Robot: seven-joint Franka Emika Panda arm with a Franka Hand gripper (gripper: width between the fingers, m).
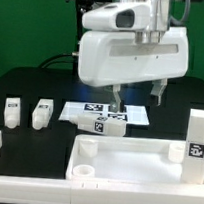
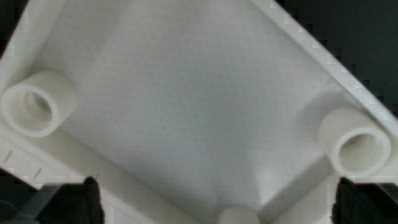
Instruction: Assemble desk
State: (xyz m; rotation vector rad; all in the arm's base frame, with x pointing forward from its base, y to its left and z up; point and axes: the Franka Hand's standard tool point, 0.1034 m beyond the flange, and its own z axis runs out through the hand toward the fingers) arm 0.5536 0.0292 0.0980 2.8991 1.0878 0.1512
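Lying flat on the surface (image 1: pixel 21 88), the tabletop (image 1: pixel 125 160) runs lengthwise from the exterior view's left to its right, sockets (image 1: pixel 84 172) up; the tool (image 1: pixel 137 103) hovers above, fingers spread, empty.

Marker board (image 1: pixel 73 113) on black table (image 1: pixel 29 88)

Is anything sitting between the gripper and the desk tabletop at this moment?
Nothing visible does. The wrist view shows the tabletop bare under the gripper, with only its own round sockets at the sides and the bottom. The two loose legs at the exterior view's left lie apart from the slab.
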